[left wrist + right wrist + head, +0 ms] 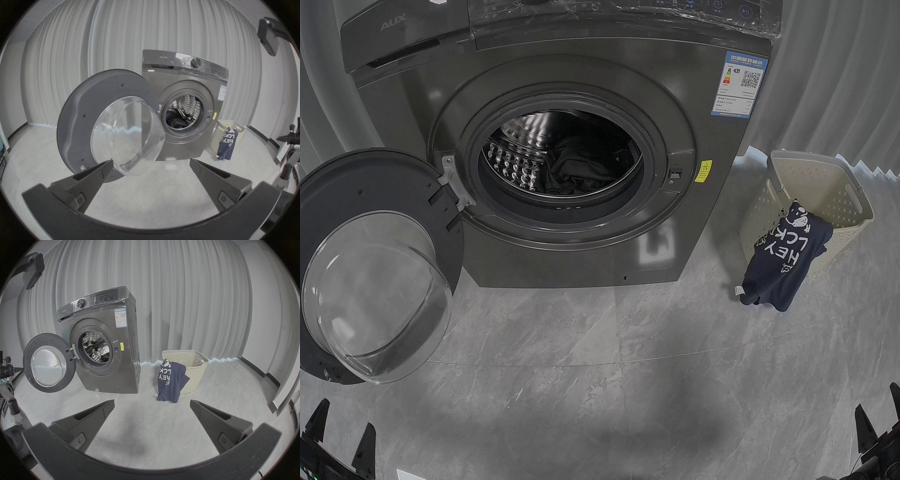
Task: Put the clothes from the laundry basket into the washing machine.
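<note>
The grey washing machine [562, 181] stands ahead with its round door [375, 269] swung wide to the left. Dark clothes [581, 165] lie inside the drum. To the right of the machine sits the cream laundry basket [837, 187], and a navy shirt with white print [787, 256] hangs over its front rim down to the floor. My left gripper [339, 431] is low at the near left, open and holding nothing. My right gripper [881, 415] is low at the near right, also open and holding nothing. Both are far from the basket.
Bare grey stone-pattern floor [612, 375] spreads between me and the machine. White curtains [193, 302] hang behind the machine and basket. The open door [109, 125] juts out into the floor space on the left.
</note>
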